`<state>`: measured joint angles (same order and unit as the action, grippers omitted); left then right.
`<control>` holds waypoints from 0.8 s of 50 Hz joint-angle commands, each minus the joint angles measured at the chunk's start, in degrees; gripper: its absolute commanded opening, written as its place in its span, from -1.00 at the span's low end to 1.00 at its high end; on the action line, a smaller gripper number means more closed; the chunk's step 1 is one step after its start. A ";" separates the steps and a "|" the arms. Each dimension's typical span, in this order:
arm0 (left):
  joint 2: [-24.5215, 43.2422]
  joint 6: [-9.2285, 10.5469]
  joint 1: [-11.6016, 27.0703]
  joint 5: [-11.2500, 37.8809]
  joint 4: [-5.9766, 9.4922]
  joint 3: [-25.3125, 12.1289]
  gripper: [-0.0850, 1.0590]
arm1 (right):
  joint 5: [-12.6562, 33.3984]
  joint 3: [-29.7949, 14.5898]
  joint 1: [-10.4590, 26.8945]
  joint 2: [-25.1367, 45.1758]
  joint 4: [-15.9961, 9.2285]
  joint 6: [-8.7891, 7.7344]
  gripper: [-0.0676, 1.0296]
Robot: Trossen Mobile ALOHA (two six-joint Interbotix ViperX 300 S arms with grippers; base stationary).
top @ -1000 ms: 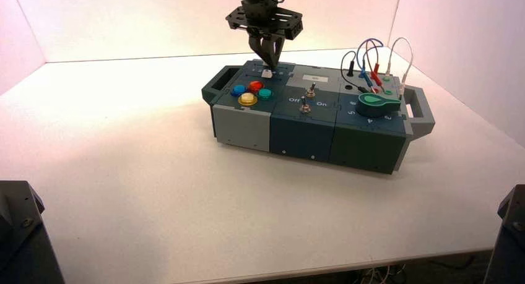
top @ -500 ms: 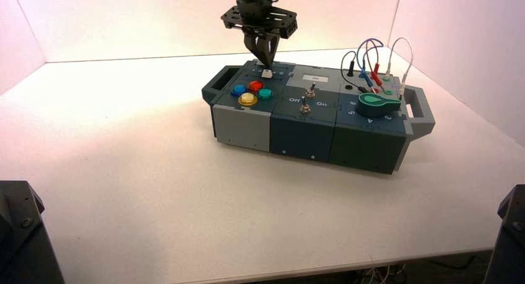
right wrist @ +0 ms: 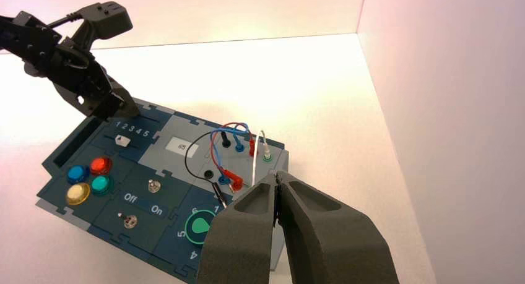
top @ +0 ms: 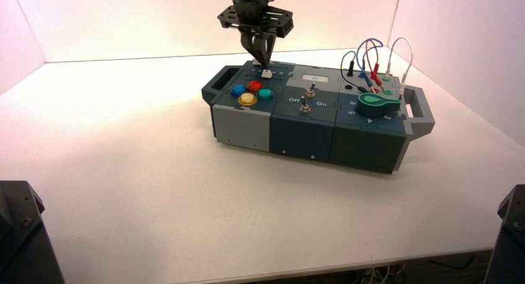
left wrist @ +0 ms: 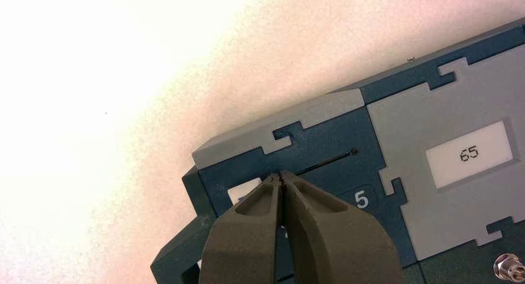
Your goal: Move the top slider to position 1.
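Note:
The top slider [left wrist: 244, 191], a small white knob, sits at the end of its thin track away from the "5" mark, partly hidden by my left fingers [left wrist: 254, 234]. My left gripper [left wrist: 282, 174] is shut and empty, with its tips just above that track beside the knob. In the high view it [top: 260, 56] hangs over the box's back left corner and partly hides the top slider. The white knob showing fully there is the lower track's twin [top: 267, 73]. My right gripper [right wrist: 277, 179] is shut and empty, held high off the box's right end.
The box [top: 309, 132] also bears four coloured buttons [top: 251, 92], two toggle switches [top: 305, 107] marked Off and On, a green knob [top: 374, 103], plugged wires [top: 370, 67] and a display reading 65 [left wrist: 468, 153]. White walls close the table's back and right.
My left gripper has moved left along the box's back edge. The lower white knob has not moved.

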<state>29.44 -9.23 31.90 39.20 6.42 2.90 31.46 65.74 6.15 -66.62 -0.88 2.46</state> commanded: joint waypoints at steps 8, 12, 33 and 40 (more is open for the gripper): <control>-3.52 -0.44 -1.23 0.35 -0.18 0.09 -0.91 | -0.62 -1.41 0.18 0.70 -0.09 0.00 -0.92; -4.13 -0.44 -0.44 0.44 -0.09 0.44 -0.91 | -0.53 -1.41 0.18 0.79 -0.09 0.09 -0.92; -12.83 -0.09 0.44 -0.70 0.00 7.56 -0.91 | -0.09 -1.41 0.18 0.97 -0.18 0.09 -0.92; -14.06 0.00 0.44 -0.53 0.00 9.67 -0.91 | 0.09 -1.49 0.18 1.14 -0.18 0.09 -0.92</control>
<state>18.28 -9.23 32.17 38.85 6.42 12.39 31.73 65.74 6.15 -66.27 -0.88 2.46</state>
